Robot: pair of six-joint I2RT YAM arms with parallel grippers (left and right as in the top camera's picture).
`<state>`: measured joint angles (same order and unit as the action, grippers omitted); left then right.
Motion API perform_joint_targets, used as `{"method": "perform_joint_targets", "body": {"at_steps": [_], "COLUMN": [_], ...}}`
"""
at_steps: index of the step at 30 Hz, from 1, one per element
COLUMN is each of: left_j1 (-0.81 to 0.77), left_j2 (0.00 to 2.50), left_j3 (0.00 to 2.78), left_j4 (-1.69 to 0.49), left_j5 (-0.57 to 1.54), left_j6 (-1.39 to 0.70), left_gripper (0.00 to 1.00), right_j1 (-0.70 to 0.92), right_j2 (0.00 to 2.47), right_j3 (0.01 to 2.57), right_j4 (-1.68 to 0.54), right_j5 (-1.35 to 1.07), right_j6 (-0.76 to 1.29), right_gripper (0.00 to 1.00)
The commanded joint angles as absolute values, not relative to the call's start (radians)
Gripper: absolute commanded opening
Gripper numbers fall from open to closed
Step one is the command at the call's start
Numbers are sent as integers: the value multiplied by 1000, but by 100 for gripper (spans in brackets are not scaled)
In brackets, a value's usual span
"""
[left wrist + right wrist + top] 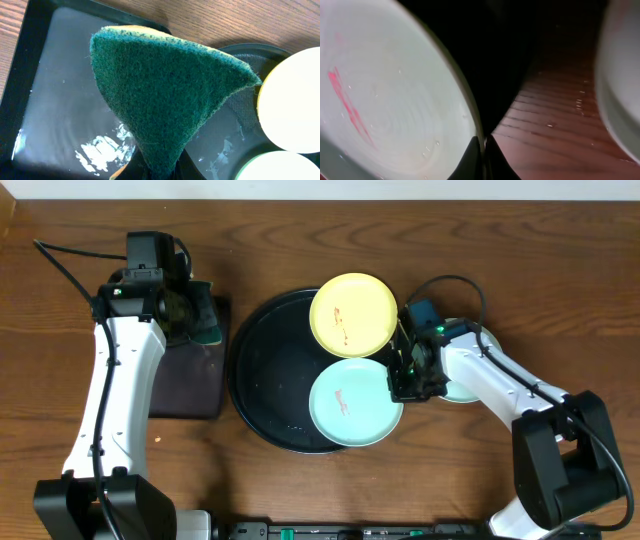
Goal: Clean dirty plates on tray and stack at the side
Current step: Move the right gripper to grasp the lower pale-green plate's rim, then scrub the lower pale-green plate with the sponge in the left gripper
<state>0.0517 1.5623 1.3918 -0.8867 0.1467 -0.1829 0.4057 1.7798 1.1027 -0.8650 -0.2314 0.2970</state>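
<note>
The round black tray (265, 360) holds a pale yellow plate (353, 315) at its far right and a mint-green plate (350, 402) at its near right, both with reddish smears. My right gripper (405, 375) is shut on the right rim of that mint-green plate; the right wrist view shows the fingers (482, 147) pinching the rim of the smeared plate (385, 100). A second mint-green plate (465, 390) lies on the table right of the tray, mostly under my right arm. My left gripper (190, 310) is shut on a green sponge (165, 90), held above the rectangular tray.
A smaller rectangular black tray (190, 380) lies left of the round tray, with wet streaks on it (55, 90). The left wrist view also shows the round tray's rim (255, 47) and the yellow plate (292, 100). The table is brown wood.
</note>
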Motion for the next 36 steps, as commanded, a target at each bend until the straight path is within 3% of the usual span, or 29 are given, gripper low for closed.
{"method": "perform_joint_targets", "body": {"at_steps": [1, 9, 14, 24, 36], "left_j1": [56, 56, 56, 36, -129], "left_j2": [1569, 1569, 1569, 1570, 1570], "left_j3": [1395, 1391, 1366, 1345, 1298], "left_j4": [-886, -886, -884, -882, -881], "left_j5": [137, 137, 137, 152, 146], "left_j6": [-184, -185, -185, -208, -319], "left_gripper": [7, 7, 8, 7, 7], "right_j1": [459, 596, 683, 691, 662], "right_j2": [1782, 1783, 1789, 1852, 1901], "right_j3": [1104, 1140, 1140, 1147, 1166], "right_j4": [-840, -654, -540, -482, -470], "right_j5": [-296, -307, -126, -113, -167], "right_j6": [299, 616, 751, 773, 769], "right_gripper": [1, 1, 1, 1, 1]}}
